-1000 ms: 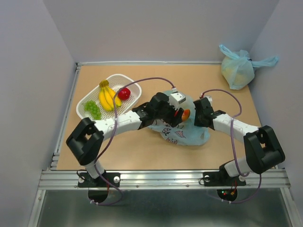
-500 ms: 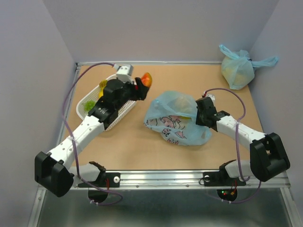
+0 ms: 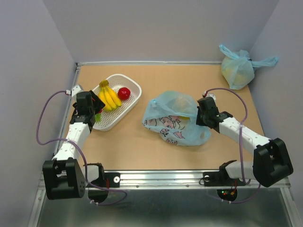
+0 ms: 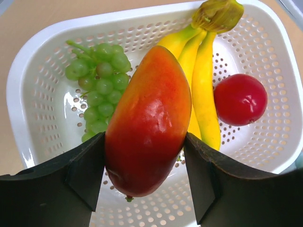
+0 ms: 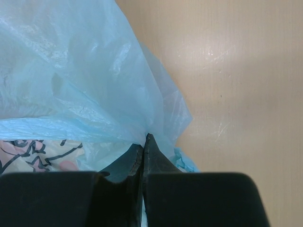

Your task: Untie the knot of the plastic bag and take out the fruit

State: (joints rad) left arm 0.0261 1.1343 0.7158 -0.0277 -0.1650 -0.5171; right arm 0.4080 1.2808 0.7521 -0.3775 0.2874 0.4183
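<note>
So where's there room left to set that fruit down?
The basket is bare on the side under the held fruit; grapes, bananas and apple crowd the rest. The table between basket and bag is also bare.

No lettering can be read; the print on the plastic bag (image 3: 173, 130) is too small.

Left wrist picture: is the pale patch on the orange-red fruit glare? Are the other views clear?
Left wrist view: yes, soft glare on the orange-red fruit held in the left claw; the white basket is sharp. Right wrist view: bright sheen on the table; the right claw, pinching the plastic bag, is a dark silhouette. Top view: even light, faint shadows.
</note>
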